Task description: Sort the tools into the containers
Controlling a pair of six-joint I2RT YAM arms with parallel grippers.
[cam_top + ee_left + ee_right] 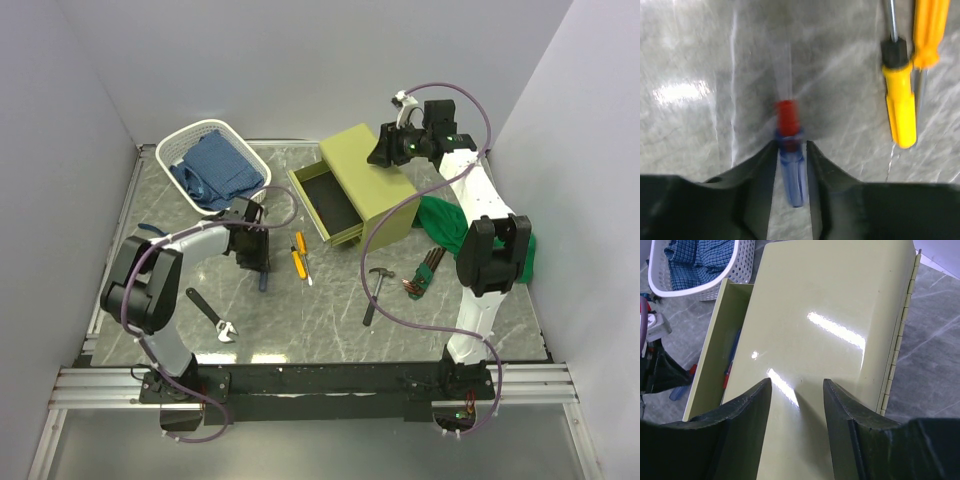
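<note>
My left gripper [254, 256] [791, 142] is closing on the blue screwdriver [792, 175], a clear blue handle with a red collar, low over the table. Two yellow screwdrivers [298, 258] [901, 100] lie just to its right. The black wrench [212, 315], hammer [377, 290] and hex key set [422, 275] lie on the table. The olive chest [375, 180] [830, 290] has its drawer [330, 205] open, with a blue-and-red tool [730, 365] inside. My right gripper [385, 150] [796, 381] is open and empty above the chest top.
The white basket [185, 148] [742, 265] at the back left holds a blue cloth [220, 165]. A green cloth [445, 225] lies right of the chest, under my right arm. Walls close the table on three sides.
</note>
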